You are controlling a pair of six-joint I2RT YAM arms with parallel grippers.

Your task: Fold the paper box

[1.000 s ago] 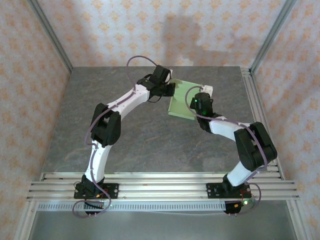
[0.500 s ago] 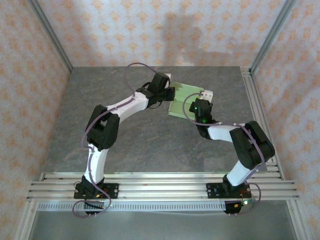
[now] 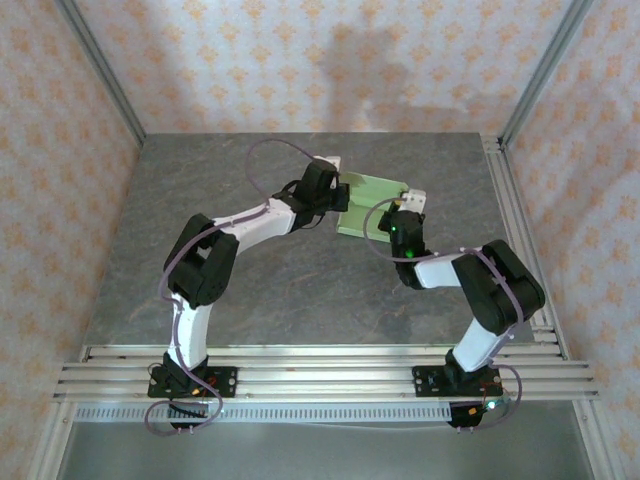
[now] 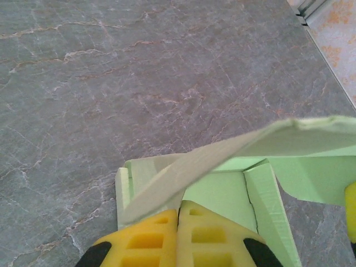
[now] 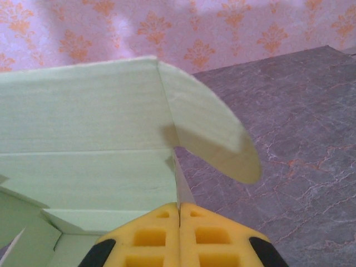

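Your paper box [image 3: 370,200] partly folded at the far middle of the counter [image 3: 300,290], left jaws clenched on one flap, right jaws clenched on the opposite wall's edge

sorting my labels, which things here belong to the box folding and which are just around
Job:
- box
- left gripper, shut on box
- right gripper, shut on box

Just around:
- table
- rails
- walls
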